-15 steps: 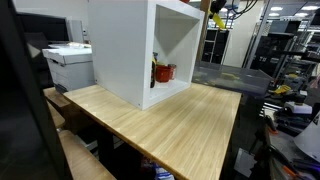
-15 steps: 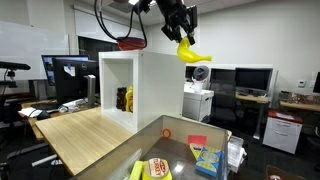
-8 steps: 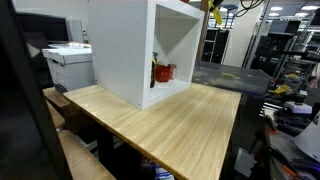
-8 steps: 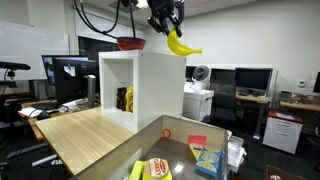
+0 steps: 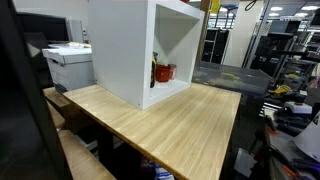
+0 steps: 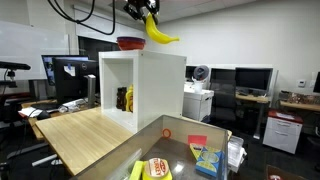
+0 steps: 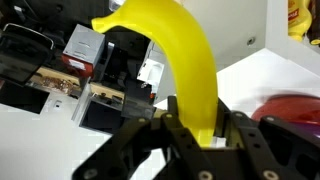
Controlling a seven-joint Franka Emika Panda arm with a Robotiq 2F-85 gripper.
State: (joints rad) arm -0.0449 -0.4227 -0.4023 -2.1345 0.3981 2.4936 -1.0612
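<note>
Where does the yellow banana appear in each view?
In an exterior view: the curved yellow banana hangs top centre, held by the tool, above the white box-shaped cabinet.
In an exterior view: partly visible at the top edge, right of the cabinet; the cabinet fills the upper middle.
Wrist view: centre, arching upward; the shared cabinet top lies right.

**Banana over the cubby, bowl on its top**

The cubby [image 6: 160,85] stands at one end of the surface [image 5: 170,125], and the rest of the surface stretches out before its open side. Inside the cubby, on its floor, sit some containers [image 5: 163,72]. On the cubby's top rests a bowl [image 6: 130,43]. Above that top, just beside the bowl, the banana [image 6: 160,32] hangs clamped in the tool [image 6: 148,12], its free end pointing away from the bowl. In an exterior view, a white box [image 5: 68,62] stands behind the surface, beside the cubby. In an exterior view, a bin [image 6: 200,124] holding packets [image 6: 205,160] lies nearer the camera than the surface.
</note>
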